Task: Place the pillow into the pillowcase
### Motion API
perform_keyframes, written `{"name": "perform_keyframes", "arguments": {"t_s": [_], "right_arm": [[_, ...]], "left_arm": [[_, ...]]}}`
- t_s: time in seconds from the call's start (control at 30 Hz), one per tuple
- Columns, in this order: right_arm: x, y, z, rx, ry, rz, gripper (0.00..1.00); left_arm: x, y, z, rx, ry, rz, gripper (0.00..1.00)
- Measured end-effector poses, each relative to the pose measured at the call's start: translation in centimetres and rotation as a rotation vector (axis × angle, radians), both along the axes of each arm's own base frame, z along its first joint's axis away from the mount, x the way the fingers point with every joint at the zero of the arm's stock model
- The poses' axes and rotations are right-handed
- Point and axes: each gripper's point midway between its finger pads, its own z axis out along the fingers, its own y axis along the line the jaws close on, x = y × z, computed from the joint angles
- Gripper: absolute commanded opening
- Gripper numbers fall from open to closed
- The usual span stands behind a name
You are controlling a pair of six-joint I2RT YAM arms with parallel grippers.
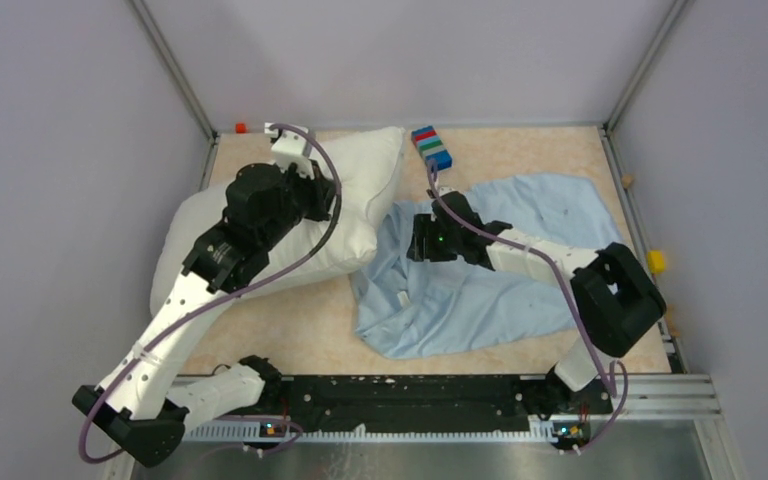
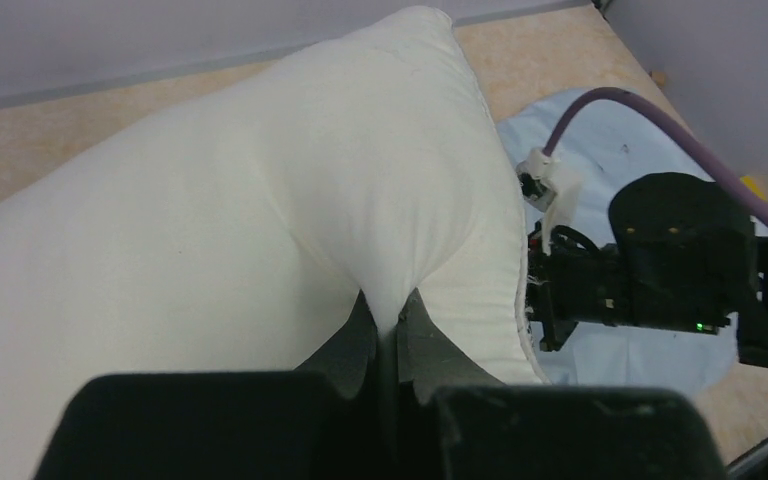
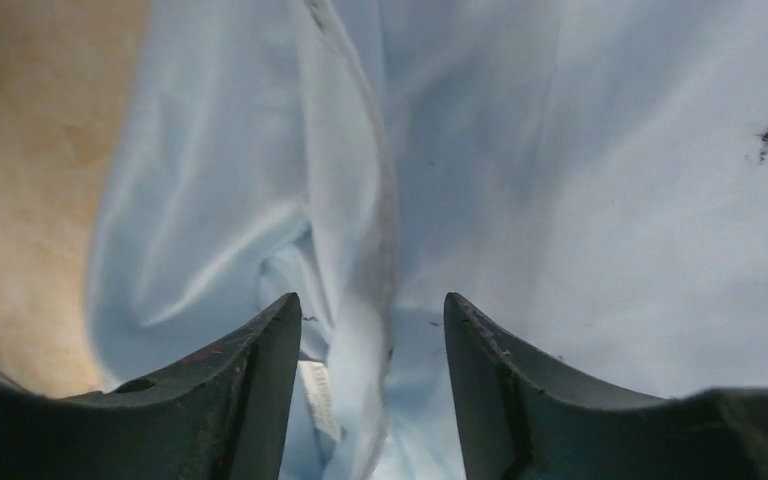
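The off-white pillow [image 1: 355,195] is held up over the left of the table, one corner pointing to the back. My left gripper [image 1: 322,196] is shut on a pinch of the pillow's fabric [image 2: 396,318] near its right edge. The light-blue pillowcase [image 1: 550,215] lies crumpled at the right, its left edge touching the pillow. My right gripper [image 1: 422,240] hovers open over the pillowcase's left part; in the right wrist view a raised fold with the hem [image 3: 365,330] stands between its spread fingers [image 3: 265,370], untouched as far as I can see. The pillowcase also shows in the left wrist view [image 2: 615,140].
A stack of coloured blocks [image 1: 432,146] sits at the back, just right of the pillow's corner. A small red thing [image 1: 241,127] lies at the back left corner, a yellow one [image 1: 656,262] at the right edge. Grey walls and metal posts enclose the table [image 1: 290,330].
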Motion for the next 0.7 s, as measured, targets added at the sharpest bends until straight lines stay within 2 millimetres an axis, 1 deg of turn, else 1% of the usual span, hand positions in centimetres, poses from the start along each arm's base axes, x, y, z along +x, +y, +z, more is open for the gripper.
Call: {"name": "perform_keyframes", "arguments": {"t_s": [0.03, 0.1, 0.13, 0.2, 0.3, 0.43, 0.57, 0.7], "right_arm": [[0.0, -0.1, -1.1, -0.016, 0.019, 0.0, 0.42], [-0.1, -0.4, -3.0, -0.044, 0.055, -0.001, 0.23], [0.0, -0.4, -3.5, -0.05, 0.066, -0.004, 0.12], [0.2, -0.7, -4.2, -0.053, 0.082, -0.016, 0.0], [1.2, -1.3, -4.0, -0.033, 0.08, -0.057, 0.0], [1.8, -2.0, -3.1, -0.027, 0.058, -0.103, 0.0], [1.9, -2.3, -0.6, 0.006, 0.002, -0.124, 0.0], [2.1, -2.6, 2.0, 0.038, -0.054, -0.14, 0.0]], "left_arm": [[-0.2, -0.1, -0.2, -0.002, 0.005, -0.012, 0.0], [-0.7, -0.3, -0.7, -0.005, 0.012, -0.034, 0.0], [-1.1, -0.5, -0.9, -0.007, 0.016, -0.052, 0.0], [-1.7, -0.7, -1.3, -0.011, 0.024, -0.082, 0.0], [-3.0, -1.2, -2.3, -0.018, 0.043, -0.14, 0.0], [-4.9, -1.8, -4.7, -0.022, 0.09, -0.224, 0.0], [-7.1, -2.2, -7.8, -0.017, 0.158, -0.303, 0.0], [-8.6, -2.2, -9.8, -0.013, 0.205, -0.347, 0.0]]}}
